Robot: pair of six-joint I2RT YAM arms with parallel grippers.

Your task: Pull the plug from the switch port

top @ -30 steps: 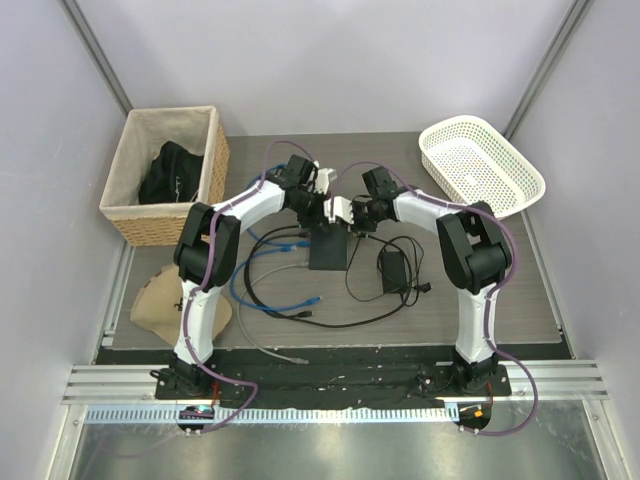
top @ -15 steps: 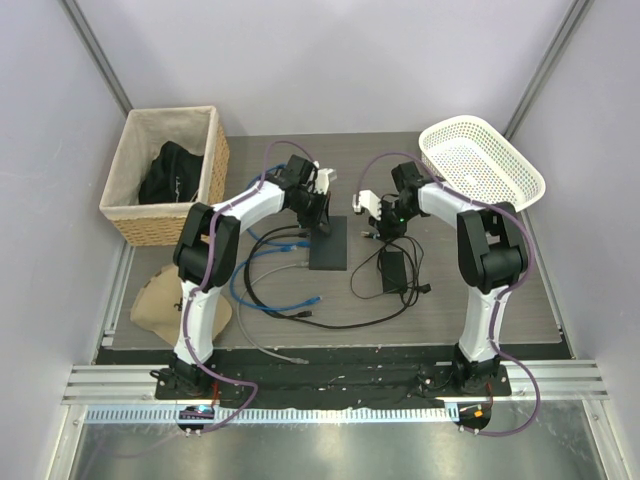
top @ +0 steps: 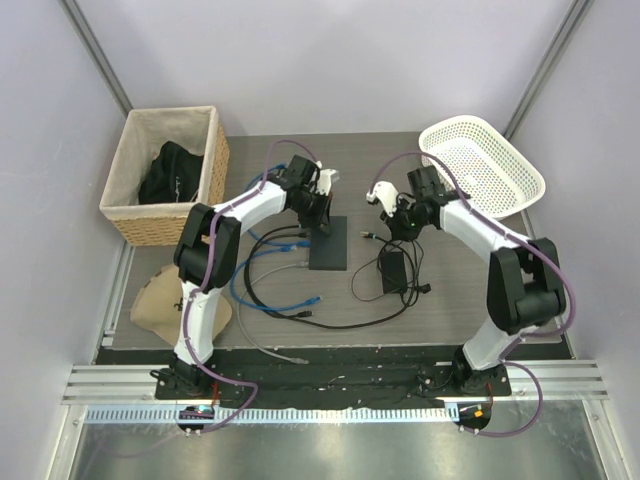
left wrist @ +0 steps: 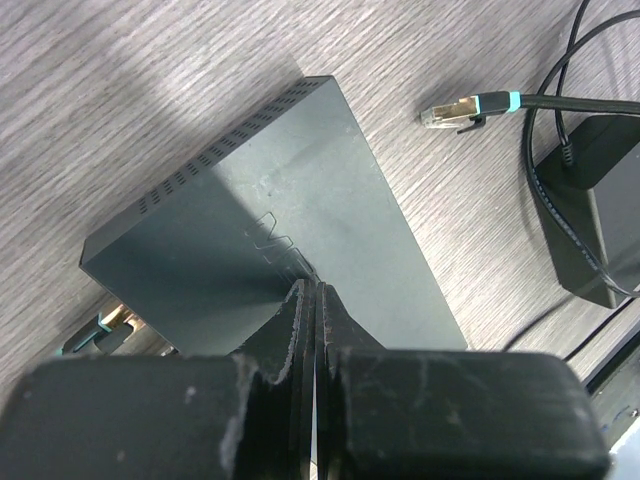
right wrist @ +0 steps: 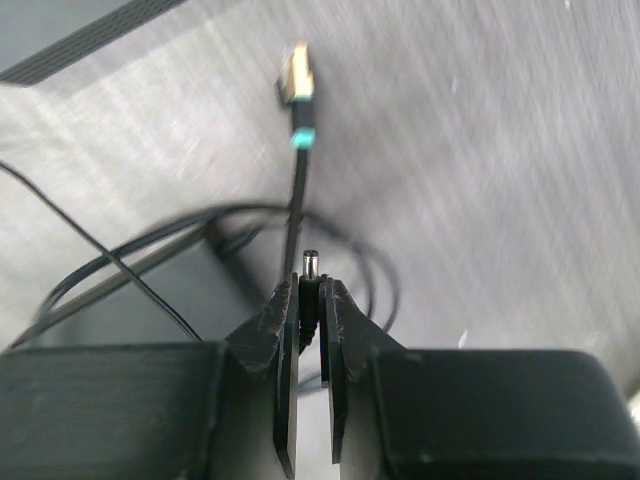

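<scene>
Right hand (right wrist: 310,292) pinching round metal-tipped plug (right wrist: 310,263), flat matte black switch (left wrist: 290,230)

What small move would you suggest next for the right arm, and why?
Probably lower and open the right gripper: it is shut on a small metal-tipped plug, clear of the flat black switch box that the shut left gripper rests on.

Fig. 1. Before me lay one flat black switch (top: 330,245), one power brick (top: 392,270), one wicker basket (top: 160,226), one white basket (top: 531,184), and one tan cloth (top: 158,300).
</scene>
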